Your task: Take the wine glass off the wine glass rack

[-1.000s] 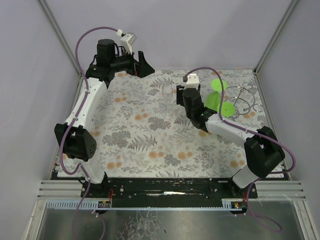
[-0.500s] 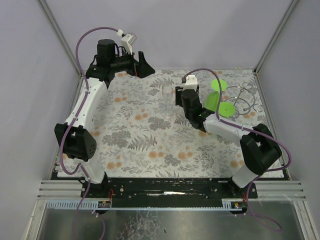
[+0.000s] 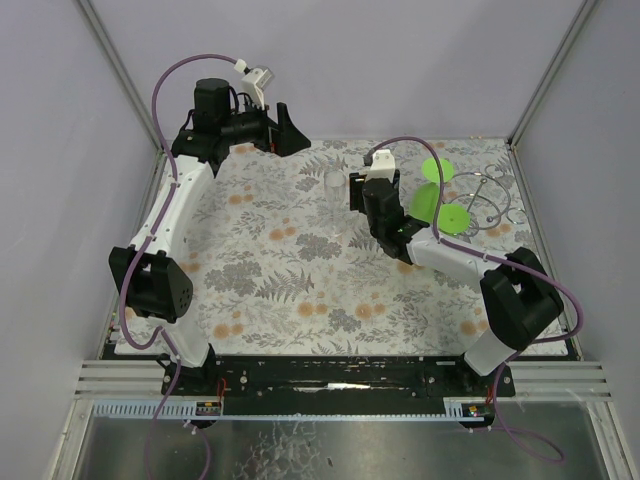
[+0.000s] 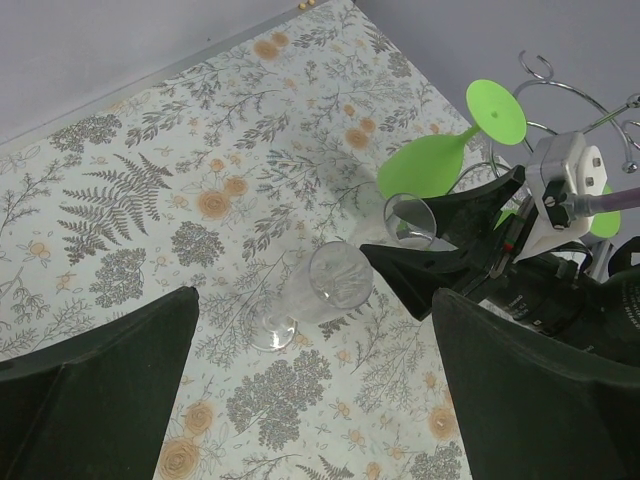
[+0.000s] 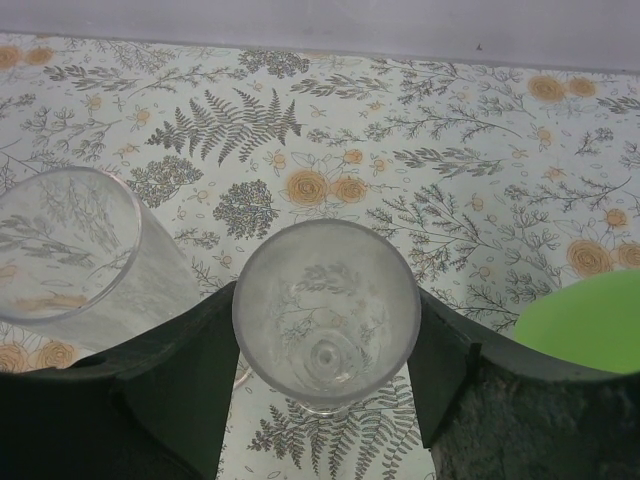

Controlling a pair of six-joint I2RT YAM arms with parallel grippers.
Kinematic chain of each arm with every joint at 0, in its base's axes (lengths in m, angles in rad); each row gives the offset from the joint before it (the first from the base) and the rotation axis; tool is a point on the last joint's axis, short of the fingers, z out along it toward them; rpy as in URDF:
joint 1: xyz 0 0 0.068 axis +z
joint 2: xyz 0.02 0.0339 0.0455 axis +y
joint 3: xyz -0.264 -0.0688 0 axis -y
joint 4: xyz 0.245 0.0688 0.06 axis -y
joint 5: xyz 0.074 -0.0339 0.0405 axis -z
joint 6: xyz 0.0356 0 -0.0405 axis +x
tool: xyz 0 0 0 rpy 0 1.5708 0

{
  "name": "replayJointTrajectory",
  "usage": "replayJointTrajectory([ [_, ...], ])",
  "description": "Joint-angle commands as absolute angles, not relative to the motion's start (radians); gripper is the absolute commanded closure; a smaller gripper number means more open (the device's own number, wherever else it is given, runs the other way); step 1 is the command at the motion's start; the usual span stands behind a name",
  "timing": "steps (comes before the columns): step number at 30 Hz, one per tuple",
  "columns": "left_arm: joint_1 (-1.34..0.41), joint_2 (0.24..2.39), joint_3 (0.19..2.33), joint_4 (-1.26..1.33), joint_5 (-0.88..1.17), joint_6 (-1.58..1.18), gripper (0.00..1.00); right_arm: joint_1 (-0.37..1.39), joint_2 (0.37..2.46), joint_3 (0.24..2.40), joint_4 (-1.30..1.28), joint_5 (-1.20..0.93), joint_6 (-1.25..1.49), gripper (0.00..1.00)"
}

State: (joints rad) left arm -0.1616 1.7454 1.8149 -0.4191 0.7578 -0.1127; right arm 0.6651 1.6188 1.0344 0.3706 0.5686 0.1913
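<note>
The left end effector (image 3: 287,127) is raised over the far left of the table (image 3: 270,280), with its fingers spread wide and nothing between them. A clear glass (image 4: 338,280) stands upright on the table. Just right of it, the wine glass (image 5: 326,335) stands upright between the fingers of the right end effector (image 5: 325,300). Whether those fingers are gripping it cannot be told. A green glass (image 4: 432,165) comes next. The wine glass rack (image 3: 488,198) stands at the far right, well apart from the wine glass.

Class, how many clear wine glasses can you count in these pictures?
2 clear wine glasses: one between the fingers of the right pincer, the other standing on the floral cloth beside it. The right arm could hide more.
</note>
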Motion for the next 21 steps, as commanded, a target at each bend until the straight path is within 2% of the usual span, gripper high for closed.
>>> replayJointTrajectory([
  [1,-0.153,1.74,1.824,-0.407,0.78,-0.13,0.0,0.674,1.566,1.066,0.391,0.608,0.198,0.31],
  [15,-0.154,1.745,1.83,-0.407,0.789,-0.134,0.0,0.673,1.466,1.103,0.388,0.651,0.152,0.29],
  [21,-0.155,1.775,1.905,-0.405,0.813,-0.19,0.0,0.673,1.419,1.307,0.311,0.728,0.033,0.25],
])
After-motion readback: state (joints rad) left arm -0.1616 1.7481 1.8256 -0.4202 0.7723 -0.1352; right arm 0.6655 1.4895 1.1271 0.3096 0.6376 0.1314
